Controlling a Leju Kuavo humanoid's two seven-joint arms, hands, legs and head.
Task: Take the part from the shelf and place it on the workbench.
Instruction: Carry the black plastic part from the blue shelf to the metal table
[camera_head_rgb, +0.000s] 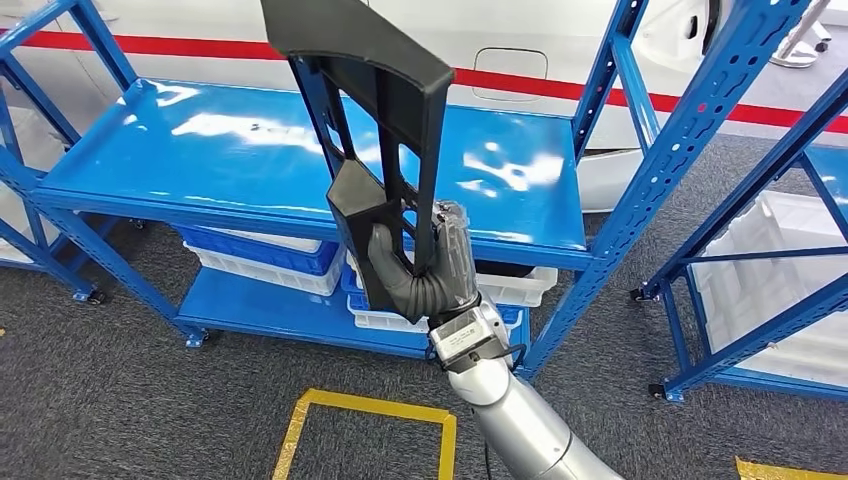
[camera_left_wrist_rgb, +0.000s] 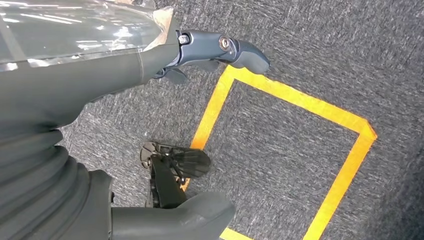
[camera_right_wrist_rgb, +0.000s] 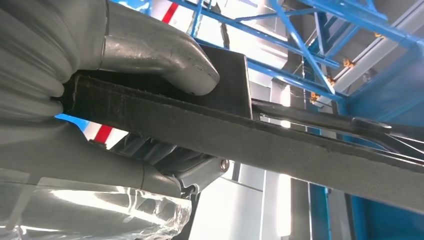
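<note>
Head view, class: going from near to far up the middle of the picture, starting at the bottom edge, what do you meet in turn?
Yellow floor marking → right hand, gripping the black part → black part rising above it → shelf top behind → red stripe on the white wall.

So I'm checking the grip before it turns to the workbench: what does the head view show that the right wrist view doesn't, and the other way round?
Head view alone: the whole black part held upright, clear above the blue shelf, the white bins below it, and the yellow floor marking. Right wrist view alone: up close, the thumb pressed on one face of the part's flat edge, darker fingers on the other. Both share: the right hand gripping the part, with blue shelf posts behind.
</note>
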